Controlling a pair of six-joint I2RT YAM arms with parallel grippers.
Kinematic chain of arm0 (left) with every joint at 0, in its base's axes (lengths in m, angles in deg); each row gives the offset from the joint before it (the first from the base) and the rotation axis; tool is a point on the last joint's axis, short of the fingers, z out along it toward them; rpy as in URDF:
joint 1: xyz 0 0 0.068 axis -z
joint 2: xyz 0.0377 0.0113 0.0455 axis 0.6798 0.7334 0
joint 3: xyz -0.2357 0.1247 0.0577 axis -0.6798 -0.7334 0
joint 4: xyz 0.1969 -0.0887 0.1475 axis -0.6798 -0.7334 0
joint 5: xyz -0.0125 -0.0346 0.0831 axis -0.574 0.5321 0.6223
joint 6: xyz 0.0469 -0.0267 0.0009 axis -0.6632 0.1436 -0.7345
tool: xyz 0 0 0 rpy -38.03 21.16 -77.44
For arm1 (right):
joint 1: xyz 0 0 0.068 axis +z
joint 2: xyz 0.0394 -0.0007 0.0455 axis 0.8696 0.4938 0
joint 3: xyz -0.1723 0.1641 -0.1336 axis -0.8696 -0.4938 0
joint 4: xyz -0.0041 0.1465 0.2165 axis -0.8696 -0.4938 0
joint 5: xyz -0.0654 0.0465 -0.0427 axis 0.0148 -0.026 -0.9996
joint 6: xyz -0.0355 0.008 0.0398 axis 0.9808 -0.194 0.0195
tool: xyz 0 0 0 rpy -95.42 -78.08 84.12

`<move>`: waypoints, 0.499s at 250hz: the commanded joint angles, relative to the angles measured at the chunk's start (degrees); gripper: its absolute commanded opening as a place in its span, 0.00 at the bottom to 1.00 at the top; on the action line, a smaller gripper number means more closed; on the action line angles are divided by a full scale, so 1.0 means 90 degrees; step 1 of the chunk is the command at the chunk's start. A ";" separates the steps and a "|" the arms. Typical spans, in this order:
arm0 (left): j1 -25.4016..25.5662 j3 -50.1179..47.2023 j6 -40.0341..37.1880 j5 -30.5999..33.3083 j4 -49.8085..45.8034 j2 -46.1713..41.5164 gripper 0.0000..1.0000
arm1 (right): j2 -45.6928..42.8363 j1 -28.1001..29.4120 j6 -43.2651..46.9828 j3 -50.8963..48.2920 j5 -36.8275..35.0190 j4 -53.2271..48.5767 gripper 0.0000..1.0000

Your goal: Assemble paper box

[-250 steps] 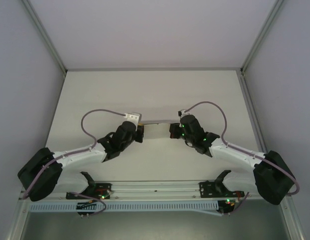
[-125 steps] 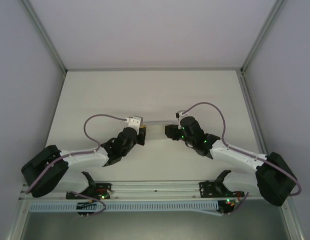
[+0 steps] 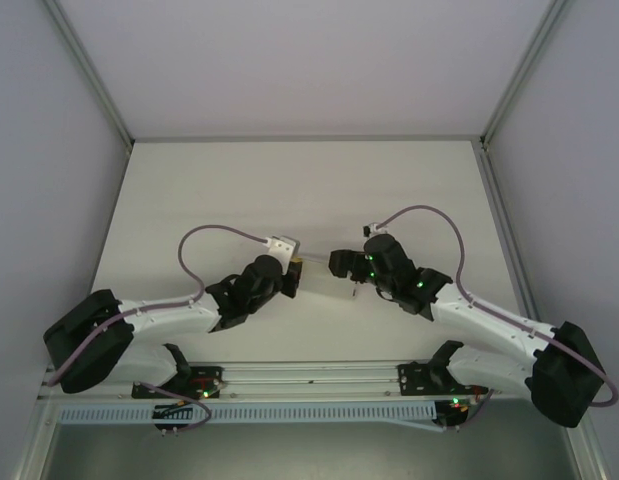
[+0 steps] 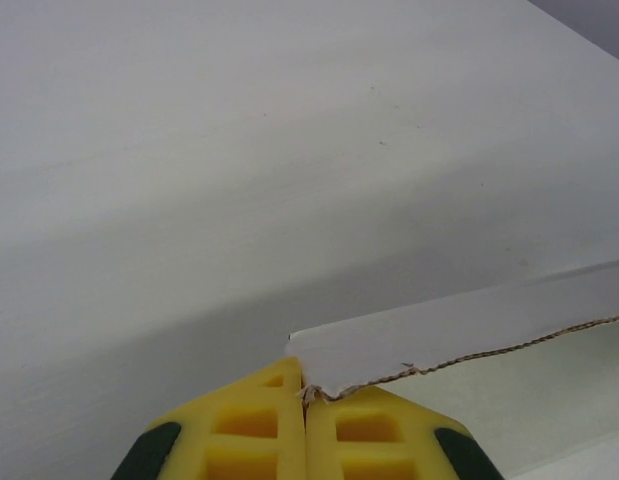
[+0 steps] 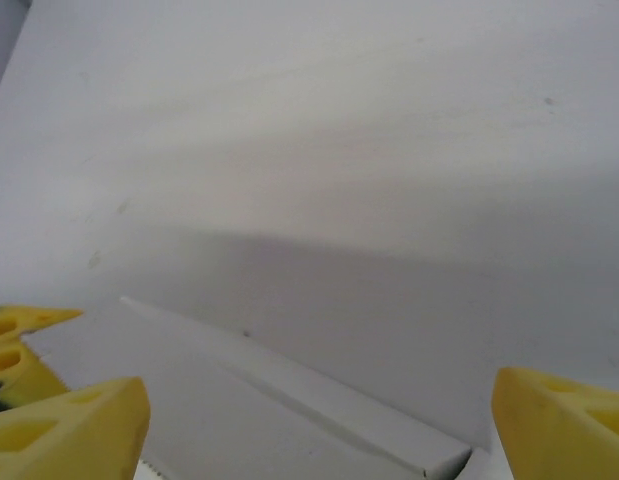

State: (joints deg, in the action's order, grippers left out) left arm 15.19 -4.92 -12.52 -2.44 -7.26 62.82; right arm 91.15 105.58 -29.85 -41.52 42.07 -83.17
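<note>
One box sits between two end effectors over the white desk. At the box's left end, the left end effector is clamped on it. From the left wrist, its two yellow fingers are pressed together on a torn corner of the box, and the box's shadow falls on the desk beyond. At the box's right end, the right end effector stands wide. From the right wrist, its two fingers are far apart on either side of the box; whether they touch it cannot be told. Two purple cables loop above the desk, one on each side of the box.
</note>
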 commanded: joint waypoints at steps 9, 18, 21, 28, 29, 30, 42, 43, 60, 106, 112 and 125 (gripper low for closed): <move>0.0140 -0.0064 -0.0082 -0.0338 -0.0918 0.0289 0.00 | -0.0177 0.0021 -0.0812 -0.0109 -0.0481 -0.0510 0.87; 0.0153 -0.0067 -0.0074 -0.0299 -0.0909 0.0302 0.00 | -0.0251 0.0022 -0.0872 -0.0259 -0.0485 -0.0451 0.87; 0.0155 -0.0069 -0.0074 -0.0296 -0.0904 0.0306 0.00 | -0.0282 0.0022 -0.0893 -0.0314 -0.0486 -0.0419 0.87; 0.0165 -0.0074 -0.0082 -0.0296 -0.0890 0.0307 0.00 | -0.0335 0.0027 -0.0949 -0.0461 -0.0493 -0.0311 0.86; 0.0165 -0.0081 -0.0083 -0.0296 -0.0885 0.0303 0.00 | -0.0340 0.0024 -0.0948 -0.0486 -0.0490 -0.0291 0.86; 0.0170 -0.0080 -0.0083 -0.0291 -0.0887 0.0311 0.00 | -0.0342 0.0022 -0.0953 -0.0513 -0.0488 -0.0270 0.86; 0.0193 -0.0095 -0.0102 -0.0271 -0.0844 0.0318 0.00 | -0.0410 0.0020 -0.1004 -0.0765 -0.0396 0.0015 0.84; 0.0193 -0.0097 -0.0103 -0.0273 -0.0842 0.0319 0.00 | -0.0416 0.0020 -0.1005 -0.0784 -0.0388 0.0034 0.84; 0.0239 -0.0125 -0.0180 -0.0217 -0.0793 0.0317 0.00 | -0.0475 0.0020 -0.1070 -0.1085 -0.0295 0.0334 0.83; 0.0317 -0.0149 -0.0235 -0.0257 -0.0862 0.0120 0.14 | -0.0604 0.0021 -0.1419 -0.1700 -0.0202 0.0742 0.77; 0.0321 -0.0131 -0.0216 -0.0286 -0.0918 0.0065 0.18 | -0.0620 0.0027 -0.1483 -0.1792 -0.0190 0.0819 0.76; 0.0348 -0.0085 -0.0218 -0.0335 -0.1056 -0.0075 0.30 | -0.0670 0.0024 -0.1601 -0.2002 -0.0148 0.1013 0.73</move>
State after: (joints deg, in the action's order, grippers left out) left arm 17.13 -4.59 -13.92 -2.61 -8.09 63.36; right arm 85.07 105.58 -41.24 -54.33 40.78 -73.18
